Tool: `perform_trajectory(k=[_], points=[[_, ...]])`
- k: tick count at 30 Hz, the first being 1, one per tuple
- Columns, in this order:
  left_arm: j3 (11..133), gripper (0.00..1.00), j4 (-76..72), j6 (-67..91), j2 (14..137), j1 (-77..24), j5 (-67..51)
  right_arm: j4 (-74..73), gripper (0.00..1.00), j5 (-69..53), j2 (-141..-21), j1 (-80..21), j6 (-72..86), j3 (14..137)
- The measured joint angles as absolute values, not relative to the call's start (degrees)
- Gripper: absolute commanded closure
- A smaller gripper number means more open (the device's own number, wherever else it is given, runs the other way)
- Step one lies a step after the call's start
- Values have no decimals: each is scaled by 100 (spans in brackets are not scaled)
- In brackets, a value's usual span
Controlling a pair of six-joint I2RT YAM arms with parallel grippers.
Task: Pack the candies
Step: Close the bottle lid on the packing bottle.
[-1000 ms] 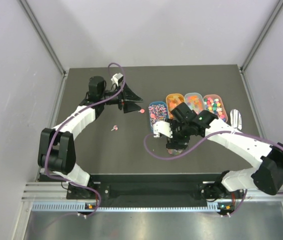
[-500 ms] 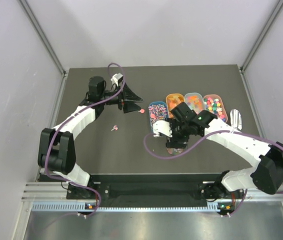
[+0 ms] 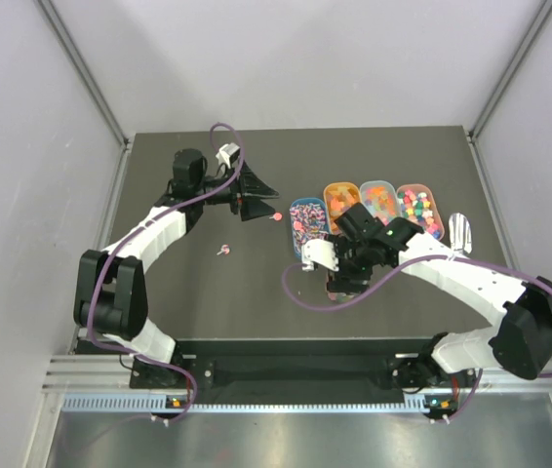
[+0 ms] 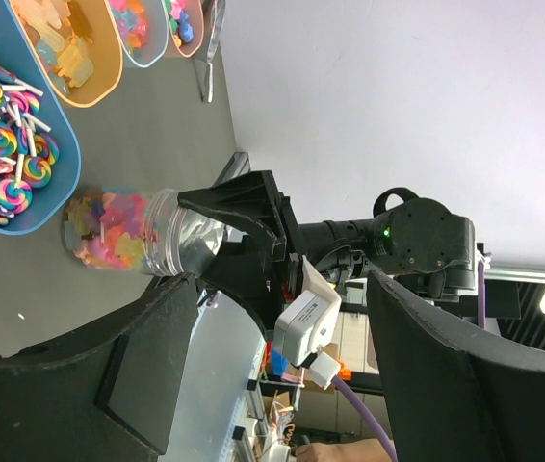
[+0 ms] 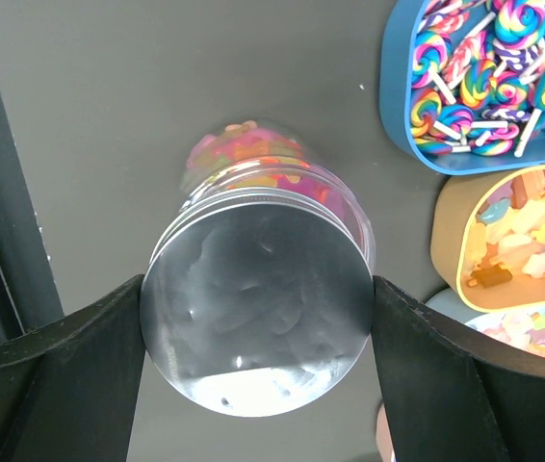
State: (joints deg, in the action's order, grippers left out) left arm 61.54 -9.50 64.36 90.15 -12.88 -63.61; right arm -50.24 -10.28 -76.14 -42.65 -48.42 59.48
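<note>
The clear jar (image 5: 253, 164) stands on the table, partly filled with candies (image 4: 109, 236) in pink, orange and yellow. Its silver lid (image 5: 258, 303) is on, and my right gripper (image 5: 258, 318) is shut on that lid, one finger touching each side. From above, the right gripper (image 3: 344, 278) hides the jar. More candies fill the trays: lollipops in the blue tray (image 3: 295, 207) and gummies in the orange tray (image 3: 329, 191). My left gripper (image 3: 253, 191) is open and empty just left of the blue tray, and in its wrist view (image 4: 282, 281) it faces the jar.
Two more trays (image 3: 366, 185) (image 3: 430, 193) of mixed sweets lie to the right of the orange one, with a silvery scoop (image 3: 459, 232) beside them. Two stray lollipops (image 3: 277, 215) (image 3: 223, 251) lie on the dark tabletop left of the trays.
The right gripper has shifted very slightly toward the near edge, still on the lid. The left arm has not moved.
</note>
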Motion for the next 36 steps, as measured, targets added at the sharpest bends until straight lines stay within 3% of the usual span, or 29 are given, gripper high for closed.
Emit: perform_trajectory(k=[14,23,36], points=[[6147,24,-980,6440,9015,-1288,-6361,-4880,95,-987,-7679,-4246,-4845,5951],[6147,24,-989,6445,9015,-1288,-6361,-4799,85,-993,-7728,-4246,-4845,5951],[6132,24,-1026,6486,9015,-1288,-6361,-4729,36,-950,-7743,-4246,-4842,5902]])
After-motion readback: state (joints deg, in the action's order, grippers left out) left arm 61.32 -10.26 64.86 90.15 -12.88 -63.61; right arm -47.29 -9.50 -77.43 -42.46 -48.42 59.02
